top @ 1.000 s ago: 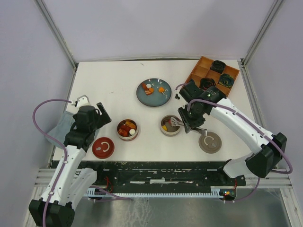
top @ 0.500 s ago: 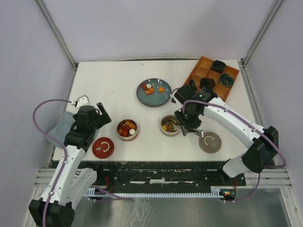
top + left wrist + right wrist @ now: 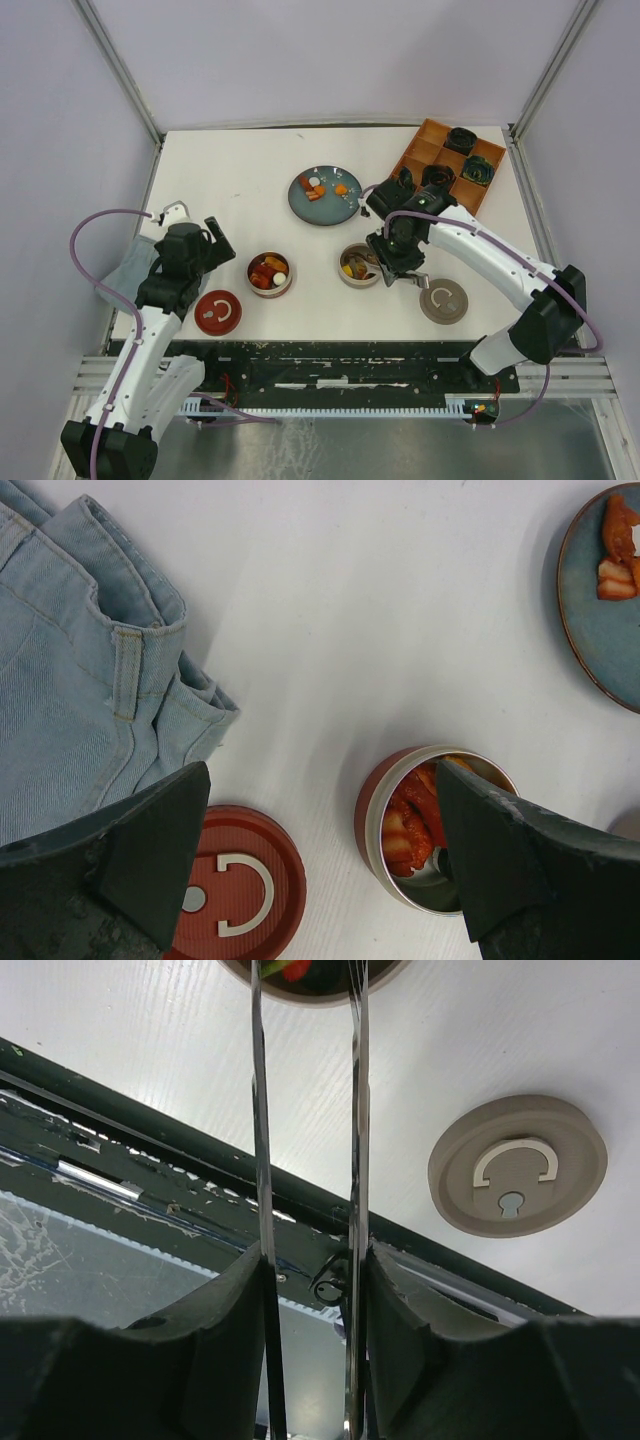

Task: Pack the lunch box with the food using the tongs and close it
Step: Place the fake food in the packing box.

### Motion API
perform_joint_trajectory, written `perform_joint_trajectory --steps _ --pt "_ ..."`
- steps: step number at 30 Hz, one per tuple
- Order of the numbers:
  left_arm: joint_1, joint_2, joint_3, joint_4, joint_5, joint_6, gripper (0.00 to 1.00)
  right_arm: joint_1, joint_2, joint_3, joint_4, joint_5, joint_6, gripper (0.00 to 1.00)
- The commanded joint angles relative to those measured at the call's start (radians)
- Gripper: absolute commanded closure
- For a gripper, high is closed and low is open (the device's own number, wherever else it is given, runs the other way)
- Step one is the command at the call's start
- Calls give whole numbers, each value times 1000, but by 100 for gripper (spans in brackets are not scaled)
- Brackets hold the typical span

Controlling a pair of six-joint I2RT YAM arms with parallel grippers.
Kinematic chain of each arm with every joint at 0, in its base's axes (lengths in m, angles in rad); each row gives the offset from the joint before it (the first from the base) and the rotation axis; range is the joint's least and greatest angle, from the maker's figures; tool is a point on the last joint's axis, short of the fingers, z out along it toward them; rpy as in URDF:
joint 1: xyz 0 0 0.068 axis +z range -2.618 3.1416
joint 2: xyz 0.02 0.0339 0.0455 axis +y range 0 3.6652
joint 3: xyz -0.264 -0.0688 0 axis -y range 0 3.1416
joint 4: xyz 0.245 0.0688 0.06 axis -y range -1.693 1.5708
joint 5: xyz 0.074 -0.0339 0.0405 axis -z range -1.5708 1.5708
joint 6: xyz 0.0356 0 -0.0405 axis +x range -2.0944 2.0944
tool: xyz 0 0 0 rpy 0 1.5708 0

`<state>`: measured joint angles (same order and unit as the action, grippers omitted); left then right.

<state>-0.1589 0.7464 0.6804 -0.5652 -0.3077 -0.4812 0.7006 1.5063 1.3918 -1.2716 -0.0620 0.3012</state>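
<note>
My right gripper [image 3: 393,262] holds the silver tongs [image 3: 356,1110], a finger pressing on each of the two arms. The tips of the tongs reach into the tan round tin [image 3: 357,266], which holds a few food pieces [image 3: 296,969]. Its tan lid [image 3: 443,302] lies to the right of it. The red tin [image 3: 435,825] is packed with red and orange food, and its red lid [image 3: 228,885] lies flat beside it. Hovering near both of these is my left gripper [image 3: 320,855], open and empty. More food [image 3: 322,187] sits on the blue plate [image 3: 325,208].
A folded denim cloth [image 3: 70,680] lies at the left table edge under my left arm. An orange divided tray [image 3: 421,148] with dark coiled rosettes stands at the back right. The table's dark front rail [image 3: 120,1130] runs just below the tan tin.
My right gripper has moved down, closer to the tan tin, and the tongs' arms have spread a little. The left arm has not moved.
</note>
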Motion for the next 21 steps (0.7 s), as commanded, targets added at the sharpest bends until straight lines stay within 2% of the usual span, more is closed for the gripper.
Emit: perform_joint_trajectory --steps 1,5,13,21 --pt "3 -2 2 54 5 16 0 5 -19 51 -7 -7 -18 53" --pt "3 -2 2 53 5 16 0 8 -4 44 -42 -39 -42 52" --pt "3 -2 2 54 8 16 0 7 5 51 -53 4 -40 53" --pt "2 3 1 55 11 16 0 37 71 84 -87 -50 -88 53"
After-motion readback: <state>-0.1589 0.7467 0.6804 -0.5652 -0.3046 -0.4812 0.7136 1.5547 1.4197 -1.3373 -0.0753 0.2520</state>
